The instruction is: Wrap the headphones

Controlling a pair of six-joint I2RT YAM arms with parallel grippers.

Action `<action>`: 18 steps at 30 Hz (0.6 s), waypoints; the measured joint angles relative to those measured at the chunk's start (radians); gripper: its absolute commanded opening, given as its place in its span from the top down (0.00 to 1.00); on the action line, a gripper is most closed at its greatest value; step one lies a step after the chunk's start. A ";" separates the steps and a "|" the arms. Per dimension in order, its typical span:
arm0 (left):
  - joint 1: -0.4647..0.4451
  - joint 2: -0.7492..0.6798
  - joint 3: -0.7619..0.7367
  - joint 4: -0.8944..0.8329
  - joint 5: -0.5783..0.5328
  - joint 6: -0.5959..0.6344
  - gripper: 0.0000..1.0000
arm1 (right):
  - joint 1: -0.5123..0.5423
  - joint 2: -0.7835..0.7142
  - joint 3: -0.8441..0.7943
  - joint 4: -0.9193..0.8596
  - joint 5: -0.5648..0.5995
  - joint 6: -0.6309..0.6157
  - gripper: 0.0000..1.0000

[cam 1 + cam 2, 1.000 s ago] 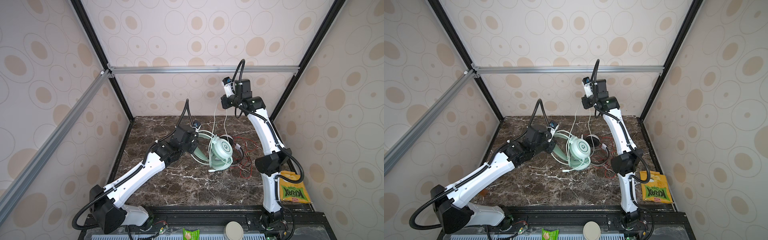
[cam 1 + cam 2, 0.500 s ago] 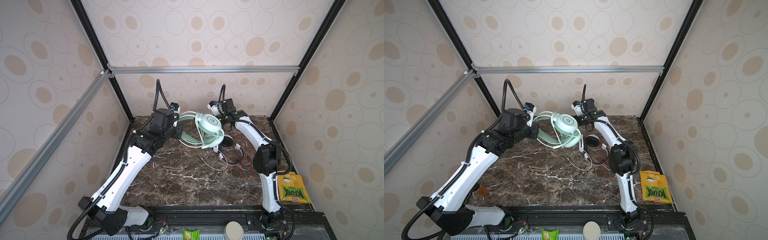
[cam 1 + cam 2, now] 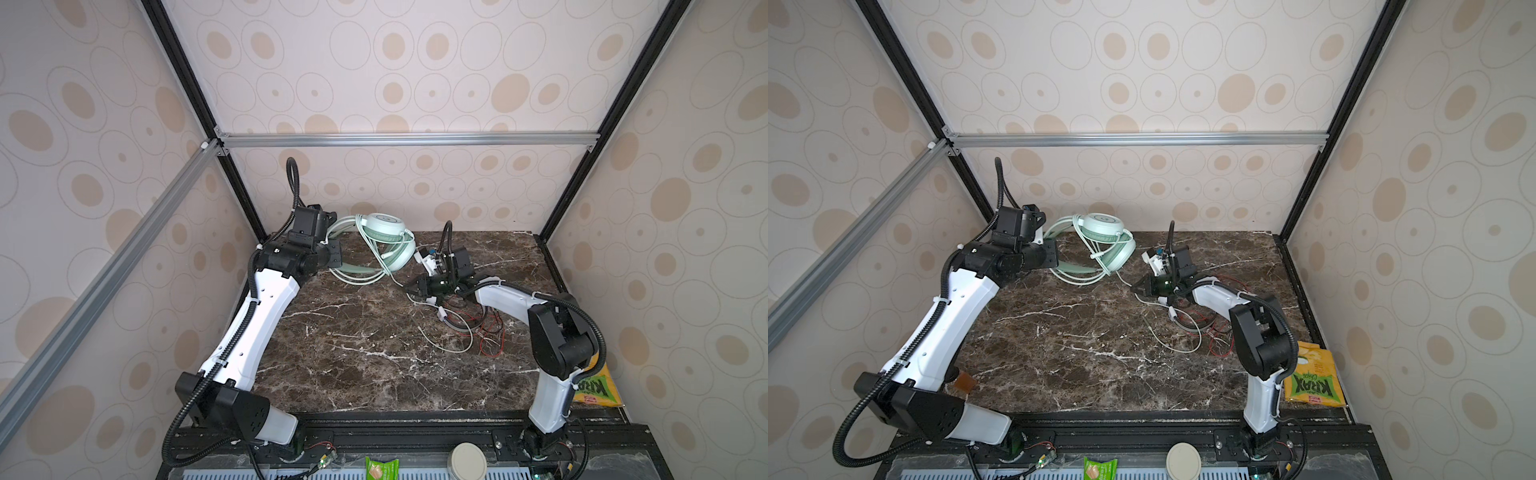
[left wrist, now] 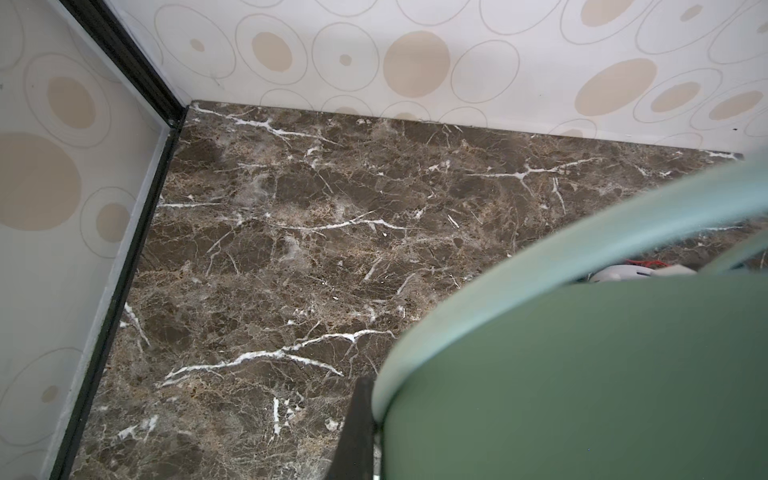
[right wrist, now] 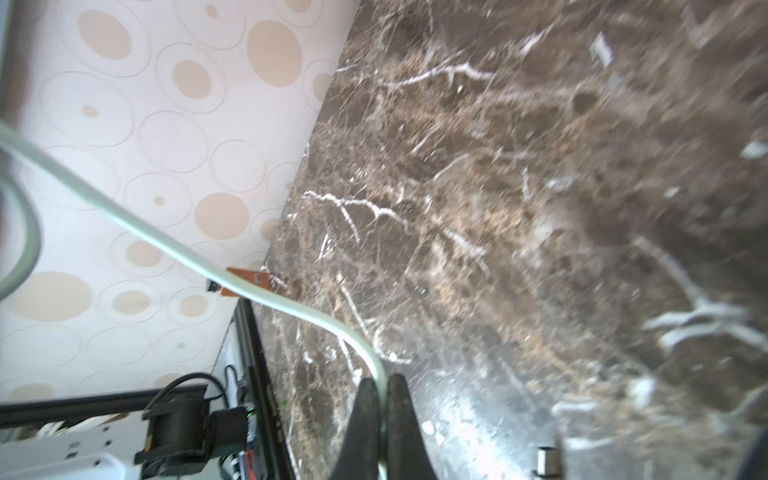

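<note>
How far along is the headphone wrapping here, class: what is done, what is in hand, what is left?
Done: a few turns of pale green cable cross the mint-green headphones. In hand: the left gripper holds them up by the headband; the right gripper is shut on the cable. Left: a loose cable tail and the red cable lie unwound on the table.

A yellow chips bag (image 3: 1310,384) lies on the front right corner of the brown stone table (image 3: 353,357). A green pack (image 3: 381,468) and a round white lid (image 3: 468,459) sit in front.
</note>
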 measured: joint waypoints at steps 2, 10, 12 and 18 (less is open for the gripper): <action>0.003 -0.002 -0.018 0.000 0.006 -0.018 1.00 | 0.016 -0.033 -0.064 0.036 -0.012 0.020 1.00; 0.005 -0.003 -0.093 0.005 0.023 -0.064 1.00 | 0.049 -0.123 -0.212 0.112 -0.023 0.067 0.99; 0.005 -0.004 -0.104 0.005 0.018 -0.067 1.00 | 0.049 -0.146 -0.220 0.105 -0.011 0.064 0.99; 0.005 -0.023 -0.106 0.005 -0.003 -0.067 1.00 | 0.050 -0.197 -0.230 0.080 0.024 0.031 0.89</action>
